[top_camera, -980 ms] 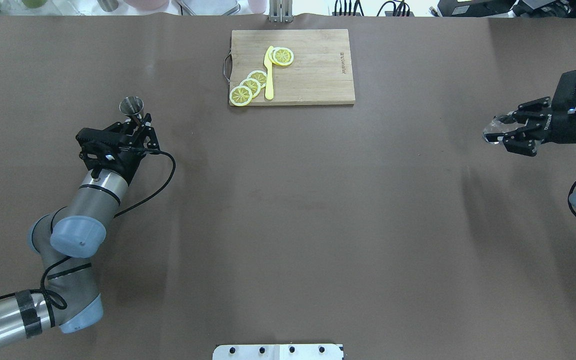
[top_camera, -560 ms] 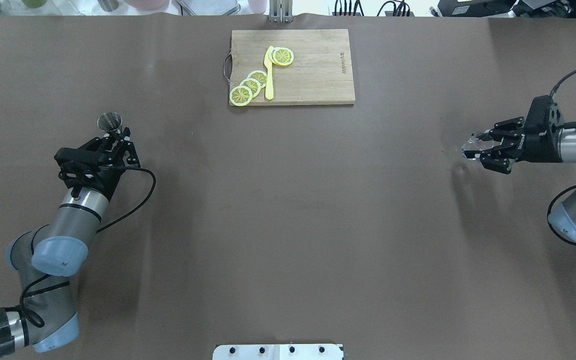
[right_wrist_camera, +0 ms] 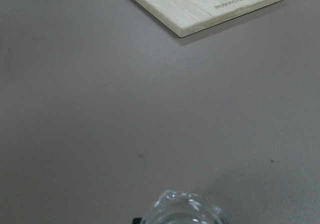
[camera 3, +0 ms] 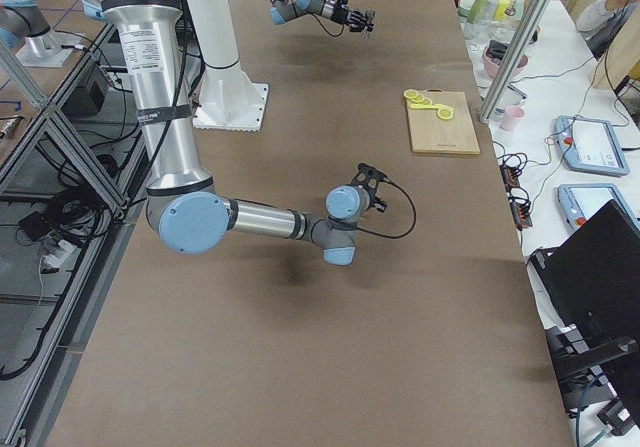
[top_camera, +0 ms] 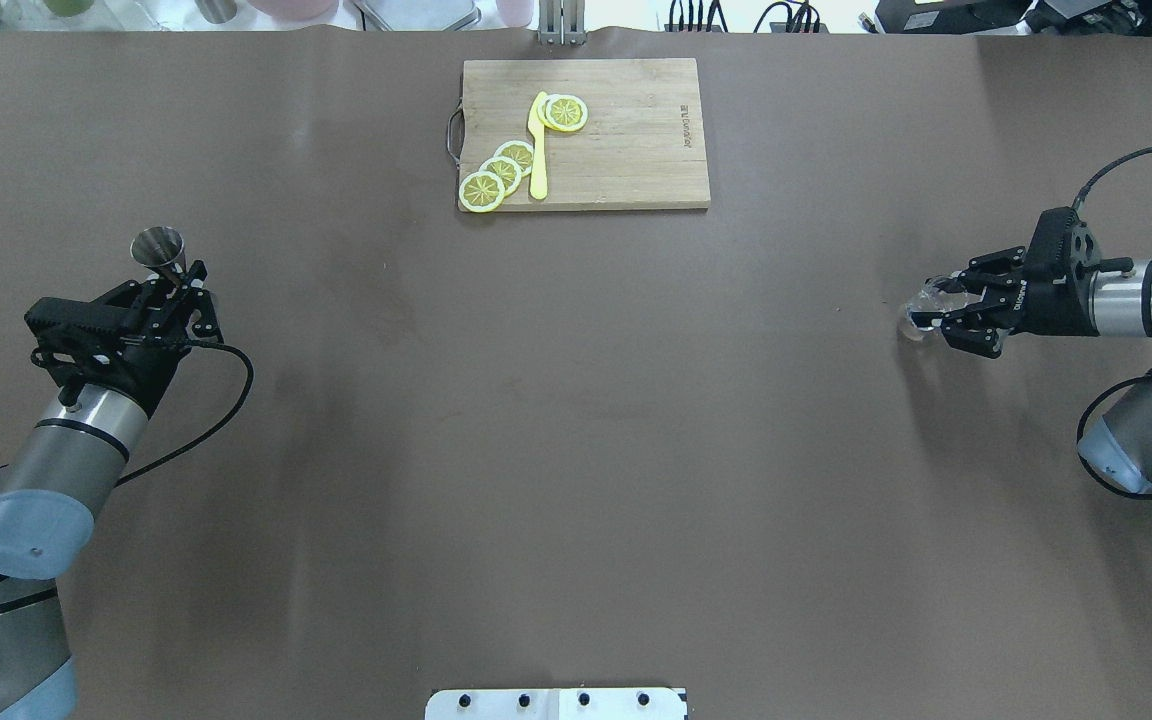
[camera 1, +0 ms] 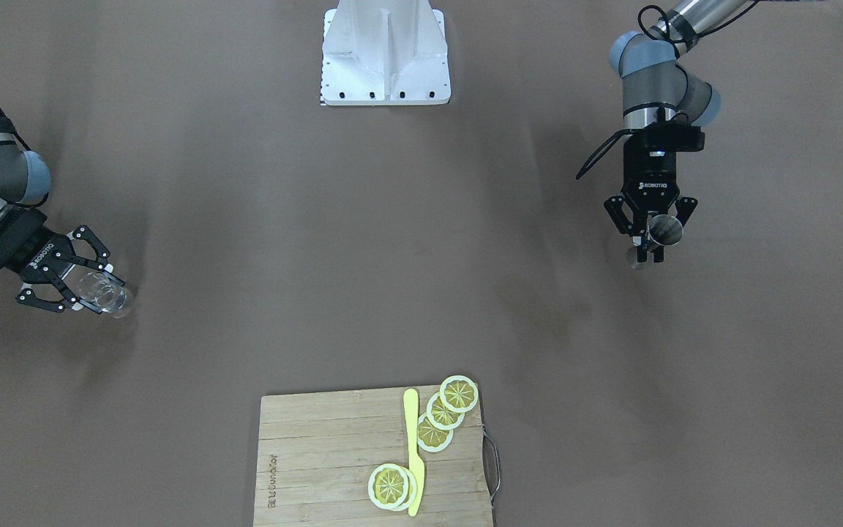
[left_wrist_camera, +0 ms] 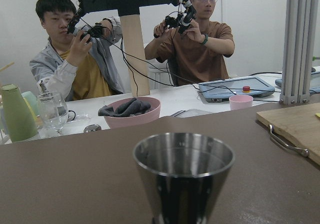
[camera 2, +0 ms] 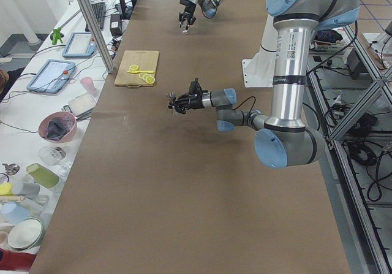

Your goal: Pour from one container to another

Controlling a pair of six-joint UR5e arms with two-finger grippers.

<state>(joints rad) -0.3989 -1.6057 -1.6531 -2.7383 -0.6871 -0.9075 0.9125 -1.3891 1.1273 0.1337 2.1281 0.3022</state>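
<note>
My left gripper (top_camera: pixel 179 280), stretched forward at the left side of the brown table (top_camera: pixel 576 450), is closed on the waist of the small grey steel hourglass-shaped jigger (top_camera: pixel 158 246), held upright. My right gripper (top_camera: pixel 936 306), well apart at the right side, points inward and clamps the small clear faceted glass tumbler (top_camera: pixel 918 313).

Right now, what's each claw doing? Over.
Left gripper shut on jigger. Right gripper shut on glass. Far apart; cutting board off to the side.

There are one tumbler (camera 1: pixel 103 296), one jigger (top_camera: pixel 158 246), one cutting board (top_camera: pixel 626 150), one knife (top_camera: pixel 537 150) and five lemon slices (top_camera: pixel 482 191).
</note>
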